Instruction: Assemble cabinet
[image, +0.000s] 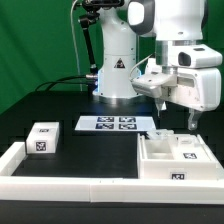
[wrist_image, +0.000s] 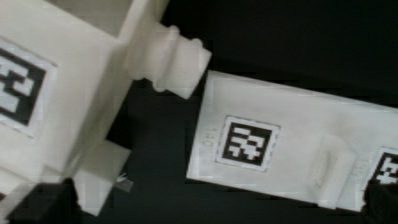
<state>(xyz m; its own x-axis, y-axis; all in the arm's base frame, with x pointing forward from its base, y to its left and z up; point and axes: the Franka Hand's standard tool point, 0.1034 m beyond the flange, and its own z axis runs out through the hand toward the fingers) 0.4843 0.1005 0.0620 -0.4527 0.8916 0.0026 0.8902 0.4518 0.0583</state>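
The cabinet body (image: 176, 158), a large white open box with tags, lies at the exterior view's right. A small white drawer block (image: 42, 138) with a tag stands at the left. My gripper (image: 190, 122) hangs just above the far side of the cabinet body, with nothing seen in it. The wrist view shows a white tagged part (wrist_image: 54, 90) with a short white peg (wrist_image: 178, 62) and, beside it across a dark gap, another white tagged panel (wrist_image: 267, 140). The fingertips do not show clearly against the black table.
The marker board (image: 118, 124) lies flat at the middle back. A long low white border rail (image: 70, 186) runs along the front edge. The robot base (image: 115, 70) stands behind the marker board, and a green backdrop is behind it.
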